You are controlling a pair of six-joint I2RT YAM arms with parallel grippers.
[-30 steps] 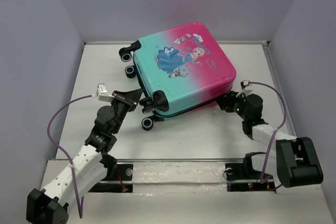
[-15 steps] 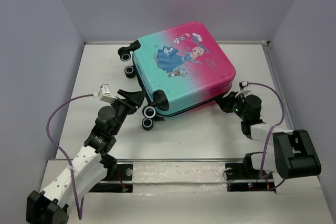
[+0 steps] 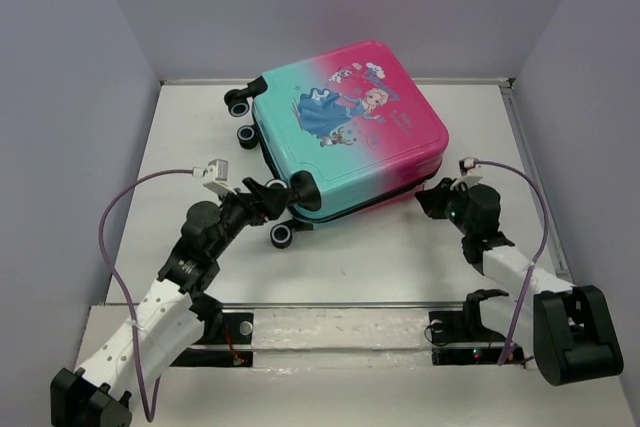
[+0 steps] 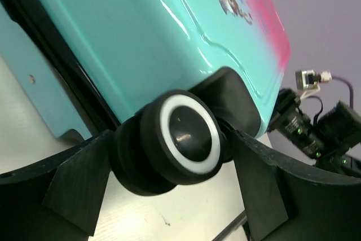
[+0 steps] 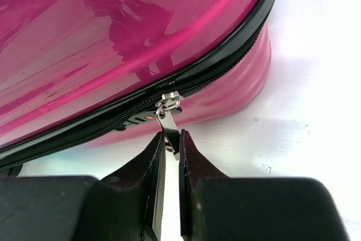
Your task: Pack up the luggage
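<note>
Luggage (image 3: pixel 350 132) lies print-up on the far half of the table (image 3: pixel 400 257), both arms at its near edge. Left wrist: left gripper (image 4: pixel 169 196) spread wide, straddling a black wheel (image 4: pixel 183 142). Right wrist: right gripper (image 5: pixel 169 150) pinches the zipper pull (image 5: pixel 167 118).

Luggage (image 3: pixel 345 132) blocking the far middle of the table (image 3: pixel 400 257), bare strip open in front of it, walls (image 3: pixel 70 97) close on both sides, wheel (image 4: pixel 189 134) between the spread jaws of the left gripper (image 3: pixel 278 197), right gripper (image 5: pixel 171 139) pinched on the zipper pull (image 5: pixel 167 118)
</note>
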